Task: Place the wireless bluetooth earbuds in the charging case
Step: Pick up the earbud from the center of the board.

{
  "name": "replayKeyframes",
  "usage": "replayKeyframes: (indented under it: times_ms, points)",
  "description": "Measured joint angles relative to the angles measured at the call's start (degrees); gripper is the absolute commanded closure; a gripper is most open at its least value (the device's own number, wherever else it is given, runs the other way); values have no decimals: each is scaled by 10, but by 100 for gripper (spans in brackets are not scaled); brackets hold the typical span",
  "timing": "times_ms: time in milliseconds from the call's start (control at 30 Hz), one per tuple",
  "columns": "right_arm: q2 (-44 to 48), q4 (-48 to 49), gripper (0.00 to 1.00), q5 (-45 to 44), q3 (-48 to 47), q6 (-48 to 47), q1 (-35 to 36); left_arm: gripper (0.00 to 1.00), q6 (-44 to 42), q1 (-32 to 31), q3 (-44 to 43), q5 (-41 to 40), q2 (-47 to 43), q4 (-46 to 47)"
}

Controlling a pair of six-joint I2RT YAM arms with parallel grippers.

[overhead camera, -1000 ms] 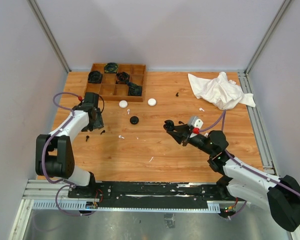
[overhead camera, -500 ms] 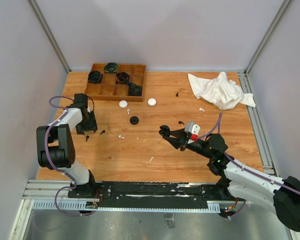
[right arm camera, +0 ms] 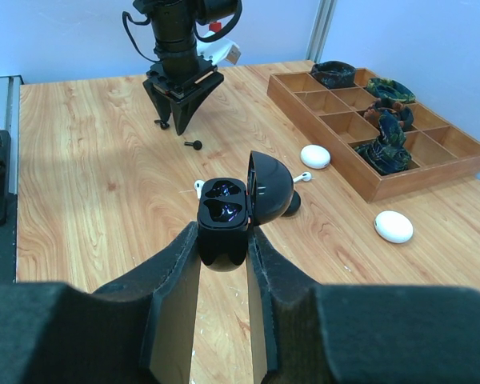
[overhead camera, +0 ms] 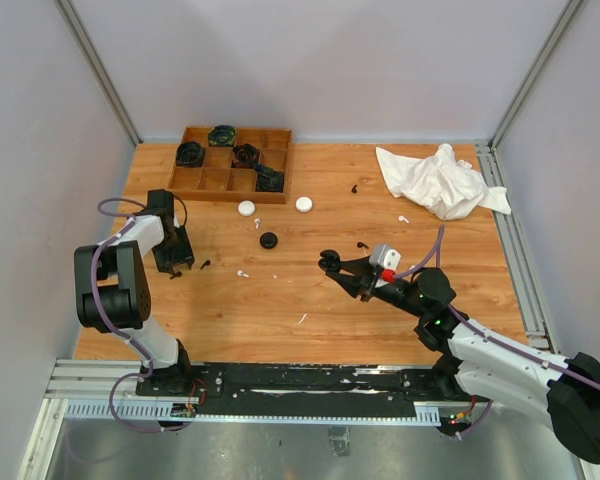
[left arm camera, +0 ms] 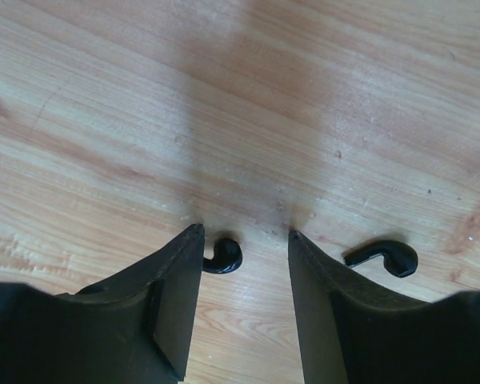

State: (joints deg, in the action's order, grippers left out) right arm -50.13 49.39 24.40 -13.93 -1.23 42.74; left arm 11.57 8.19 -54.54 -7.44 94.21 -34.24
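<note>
My left gripper (left arm camera: 244,232) is open, its tips down at the wooden table. A black earbud (left arm camera: 224,256) lies between the fingers, close to the left one. A second black earbud (left arm camera: 382,258) lies just outside the right finger. In the top view the left gripper (overhead camera: 173,262) is at the table's left side. My right gripper (right arm camera: 224,236) is shut on a black charging case (right arm camera: 224,210), held above the table with its lid open and both sockets empty. The case also shows in the top view (overhead camera: 332,263).
A wooden compartment tray (overhead camera: 230,182) with dark items stands at the back left. Two white cases (overhead camera: 246,208) (overhead camera: 304,204) and a black case (overhead camera: 269,240) lie in front of it. White earbuds (overhead camera: 243,272) (overhead camera: 403,218) are scattered about. A crumpled white cloth (overhead camera: 435,180) lies at the back right.
My left gripper has come down over a black earbud. My right gripper has carried the open case a little left and nearer.
</note>
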Motion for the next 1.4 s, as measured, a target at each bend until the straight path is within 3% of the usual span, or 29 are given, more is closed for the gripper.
replayKeyframes:
  times_ms: [667,1400]
  points:
    - [6,0,98,0,0,-1,0,45,79,0,-2,-1,-1,-51]
    - [13,1,98,0,4,-1,0,56,42,2,-46,-34,-2,-75]
